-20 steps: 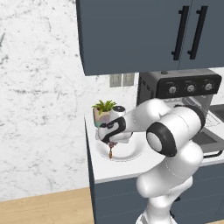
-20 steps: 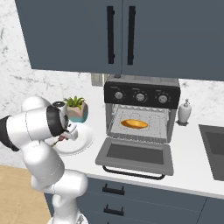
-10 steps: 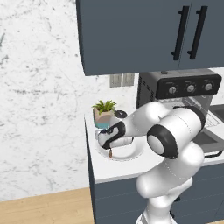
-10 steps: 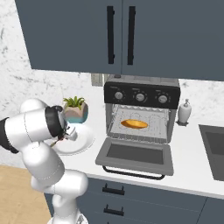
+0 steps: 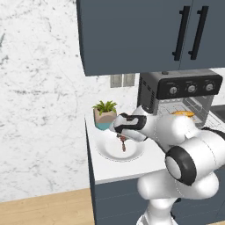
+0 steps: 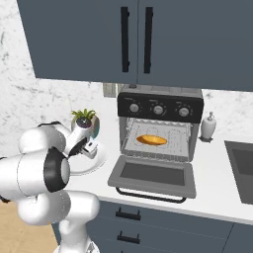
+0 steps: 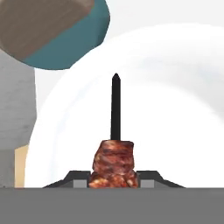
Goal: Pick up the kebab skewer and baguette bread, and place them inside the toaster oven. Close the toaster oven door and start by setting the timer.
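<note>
Standing at the back of the counter, the toaster oven [image 6: 159, 129] has its door [image 6: 153, 177] dropped flat and open, with the baguette bread [image 6: 152, 140] already lying on the wire rack inside. Left of the oven a white plate [image 5: 110, 153] sits on the counter [image 5: 110, 169], with a small potted plant [image 5: 104, 115] just behind it.

The gripper [image 5: 121, 136] hangs over the plate, its fingers clamped narrow on the kebab skewer [image 5: 122, 143]. In the hand view the meat chunks sit wedged between the finger tips and the dark pointed stick projects forward, the plate blurred behind it. The skewer appears clear of the plate, roughly level.

Judged status: bread step done; skewer in hand, transfer to the oven outstanding; door and timer outstanding.

Risks noted:
- Grip is on soft meat near one end, so the skewer may pivot or slip during a wide swing.
- The protruding tip could catch the oven frame or rack wires on entry.
- The arm's elbow passes near the plant and the open door; contact could shift either.
</note>
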You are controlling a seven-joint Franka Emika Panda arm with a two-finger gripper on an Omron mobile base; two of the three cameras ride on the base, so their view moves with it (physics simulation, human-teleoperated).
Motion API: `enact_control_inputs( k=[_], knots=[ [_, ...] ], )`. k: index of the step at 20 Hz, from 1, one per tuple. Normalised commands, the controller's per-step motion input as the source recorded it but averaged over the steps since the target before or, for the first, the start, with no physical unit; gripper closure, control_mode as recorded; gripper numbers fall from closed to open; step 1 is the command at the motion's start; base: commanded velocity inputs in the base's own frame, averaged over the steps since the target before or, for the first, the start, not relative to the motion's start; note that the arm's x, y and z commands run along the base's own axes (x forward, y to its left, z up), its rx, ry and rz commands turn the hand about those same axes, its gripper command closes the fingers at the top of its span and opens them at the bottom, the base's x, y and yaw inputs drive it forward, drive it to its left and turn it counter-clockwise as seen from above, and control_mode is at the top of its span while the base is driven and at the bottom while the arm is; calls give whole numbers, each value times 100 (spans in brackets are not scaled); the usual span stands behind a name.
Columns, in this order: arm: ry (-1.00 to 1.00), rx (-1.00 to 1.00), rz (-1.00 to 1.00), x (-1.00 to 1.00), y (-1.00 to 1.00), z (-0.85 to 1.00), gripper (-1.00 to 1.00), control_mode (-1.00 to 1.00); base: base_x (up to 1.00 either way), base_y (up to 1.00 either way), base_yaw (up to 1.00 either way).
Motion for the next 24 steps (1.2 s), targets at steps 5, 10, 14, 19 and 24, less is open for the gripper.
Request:
enact_control_inputs(
  k=[5,10,14,19,24],
  knots=[
    [0,13,-15,-43,-32,55,100,-100,0,0,0],
    [1,12,-23,-51,-11,52,100,-100,0,0,0],
    [4,8,-37,-47,-17,47,100,-100,0,0,0],
    [0,5,-45,-36,-17,43,100,-100,0,0,0],
    [0,1,-42,-30,-17,45,100,-100,0,0,0]
  ],
)
